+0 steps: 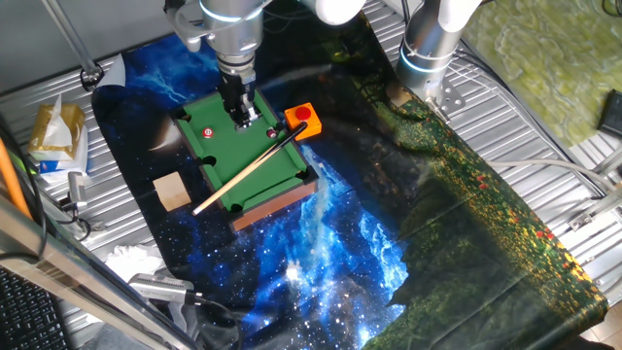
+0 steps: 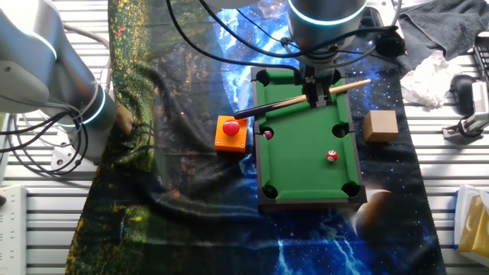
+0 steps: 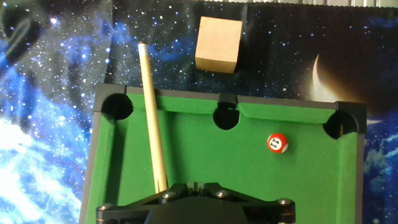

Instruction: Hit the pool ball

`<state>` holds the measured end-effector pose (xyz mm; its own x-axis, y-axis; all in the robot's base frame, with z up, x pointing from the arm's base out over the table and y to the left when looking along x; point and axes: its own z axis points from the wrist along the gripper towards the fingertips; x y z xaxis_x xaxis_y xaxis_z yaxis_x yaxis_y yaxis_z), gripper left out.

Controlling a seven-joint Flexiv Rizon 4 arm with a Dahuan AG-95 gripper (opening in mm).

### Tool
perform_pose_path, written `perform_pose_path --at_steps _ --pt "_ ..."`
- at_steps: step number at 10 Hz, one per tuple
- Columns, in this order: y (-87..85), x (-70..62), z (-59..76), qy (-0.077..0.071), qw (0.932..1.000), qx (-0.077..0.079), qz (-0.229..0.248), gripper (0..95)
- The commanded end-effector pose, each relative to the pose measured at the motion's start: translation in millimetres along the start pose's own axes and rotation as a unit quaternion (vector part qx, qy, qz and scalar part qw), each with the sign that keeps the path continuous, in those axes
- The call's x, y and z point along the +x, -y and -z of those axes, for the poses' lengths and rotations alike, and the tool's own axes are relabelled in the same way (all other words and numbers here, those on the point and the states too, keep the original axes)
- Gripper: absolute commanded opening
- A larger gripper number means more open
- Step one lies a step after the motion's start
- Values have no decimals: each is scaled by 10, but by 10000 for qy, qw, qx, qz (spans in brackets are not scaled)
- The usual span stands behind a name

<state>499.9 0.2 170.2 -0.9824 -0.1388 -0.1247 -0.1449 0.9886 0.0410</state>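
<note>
The pool ball (image 1: 207, 132), bright red with a white spot, lies on the felt of the green mini pool table (image 1: 255, 183). It also shows in the other fixed view (image 2: 331, 156) and in the hand view (image 3: 277, 144), near a side pocket. My gripper (image 1: 242, 119) hangs over the table's other side and is shut on nothing; a wooden cue stick (image 1: 243, 175) lies slanted across the table. In the other fixed view the gripper (image 2: 315, 98) shows in front of the cue (image 2: 279, 105) near its middle. In the hand view the cue (image 3: 151, 118) runs under the closed jaws (image 3: 194, 185).
A darker maroon ball (image 2: 268, 134) sits at the table's rail near a side pocket. A red button on an orange base (image 2: 230, 131) stands beside the table. A wooden block (image 2: 380, 126) stands on the opposite side. A second robot arm (image 2: 69, 84) stands further off.
</note>
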Motion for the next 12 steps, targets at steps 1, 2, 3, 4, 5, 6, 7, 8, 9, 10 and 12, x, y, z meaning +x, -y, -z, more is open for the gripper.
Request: perform_pose_path --at_steps 1,2,3,4,5,6,7,8,9,10,12 --pt "2 0 -1 -3 10000 6 35 190" --pt "2 0 -1 -6 10000 10 42 380" --pt "0 -1 -3 -6 10000 10 26 570" --pt "-10 -6 -16 -4 10000 9 -14 570" --pt "-28 -16 -47 14 10000 -2 -33 570" --pt "-36 -20 -62 28 10000 -4 -34 570" --pt "-57 -33 -108 66 10000 -21 -56 570" --pt "-84 -45 -152 63 10000 -17 -56 570" --pt "-112 -56 -194 60 10000 -15 -58 570" --pt "-149 -68 -239 59 10000 -17 -60 570" --pt "-235 -89 -306 52 9999 -2 -92 570"
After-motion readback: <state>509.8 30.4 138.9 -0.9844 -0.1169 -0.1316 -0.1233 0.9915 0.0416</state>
